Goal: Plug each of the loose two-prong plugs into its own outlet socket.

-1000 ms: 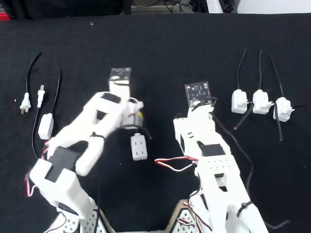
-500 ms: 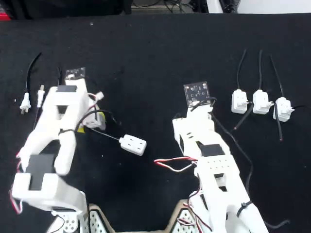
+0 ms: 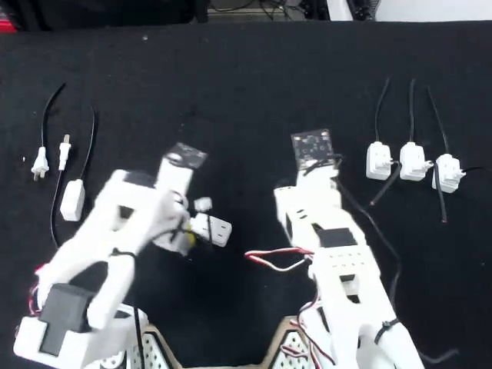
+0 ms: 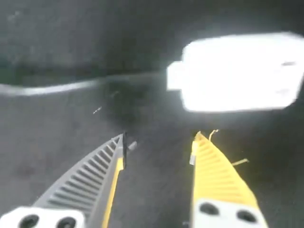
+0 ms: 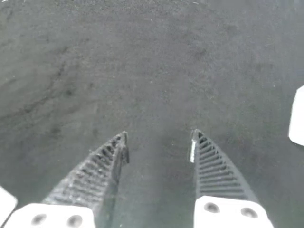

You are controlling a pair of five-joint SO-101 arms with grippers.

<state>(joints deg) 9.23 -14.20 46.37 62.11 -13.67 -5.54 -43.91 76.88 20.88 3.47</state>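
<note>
Black cloth table top (image 3: 254,69), dark clutter along the far edge of the room. Two loose two-prong plugs (image 3: 40,164) lie side by side at the far left of the cloth, with black leads trailing, one away from me and one back toward me. Just nearer than them sits a small white block (image 3: 71,200) on a black lead. Likely a second socket, can't confirm. On the far right, three white plug units (image 3: 413,161) stand in a row, each with a black lead. Whether they are fully seated I can't tell.

The piece I'm working: a white outlet socket (image 3: 213,228) lying flat near the middle of the cloth, well apart from the loose plugs, with my left arm (image 3: 115,238) over it.

Risks, my read:
- The socket looks light and just rests on the cloth. A finger that meets it off-centre could shove or spin it instead of gripping.
- Its cord (image 4: 71,86) runs off close to the jaws. Closing low could nip the cord rather than the body.
- On the carry over to the plugs, that cord could snag or drag.

My left gripper (image 4: 159,142): jaws wide apart, nothing between them. The grey ribbed finger (image 4: 102,166) and the yellow finger (image 4: 213,171) both point at the cloth. The socket lies just beyond their tips, no contact that I can see.

My right gripper (image 5: 159,142): jaws apart too, holding nothing, bare cloth under it, parked mid-table
</note>
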